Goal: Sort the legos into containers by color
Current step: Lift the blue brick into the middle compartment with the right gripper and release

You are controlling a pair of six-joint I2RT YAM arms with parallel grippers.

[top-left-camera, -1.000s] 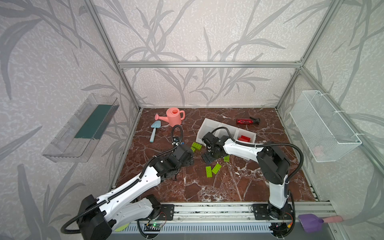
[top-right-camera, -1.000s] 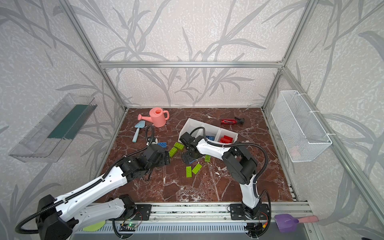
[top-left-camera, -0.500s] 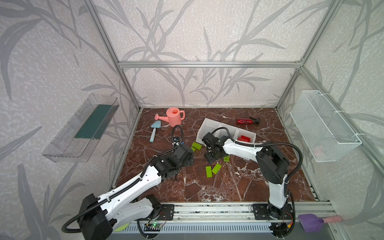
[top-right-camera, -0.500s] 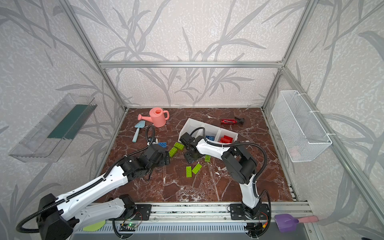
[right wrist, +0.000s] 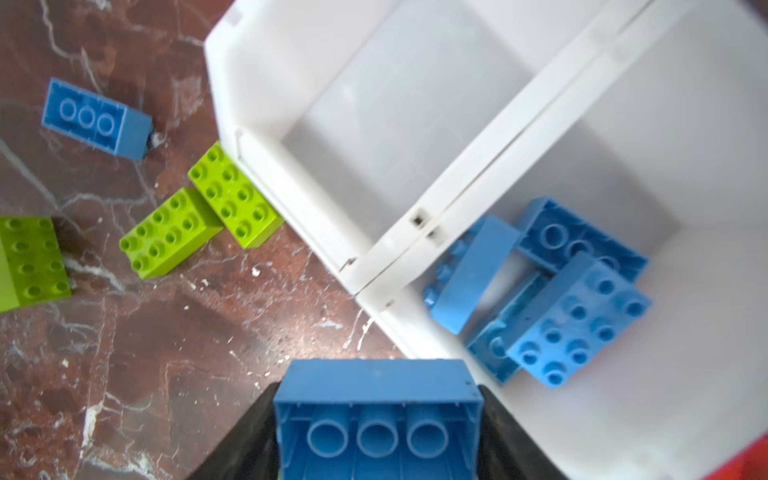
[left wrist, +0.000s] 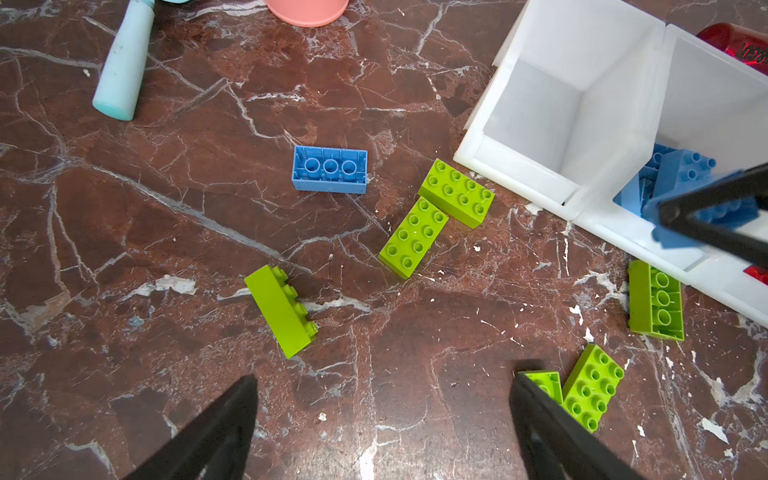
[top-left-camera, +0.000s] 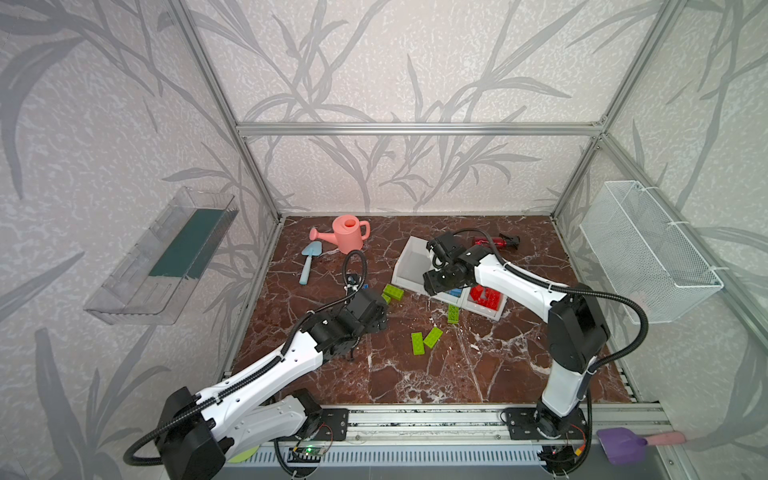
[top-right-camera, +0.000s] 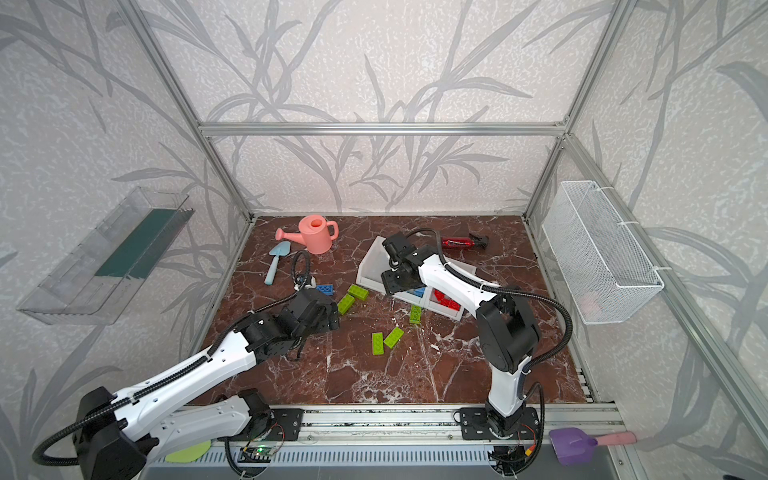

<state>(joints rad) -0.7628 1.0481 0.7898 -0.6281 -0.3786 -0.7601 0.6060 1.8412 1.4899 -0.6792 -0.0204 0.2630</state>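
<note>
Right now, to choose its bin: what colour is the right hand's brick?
Blue; the brick in the right hand shows best in the right wrist view.

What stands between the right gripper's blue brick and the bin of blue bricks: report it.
Nothing visible. The right gripper holds the blue brick at the rim of the open-topped middle bin; a few blue bricks lie on its floor.

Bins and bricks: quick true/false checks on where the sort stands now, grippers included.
1. The right gripper holds a blue brick. True.
2. The left gripper is shut on a brick. False: it is open and empty.
3. The far end bin contains green bricks. False: it is empty; green bricks lie on the table.
4. Blue bricks lie in the middle bin. True.
5. A loose blue brick lies studs down on the table. True.
</note>
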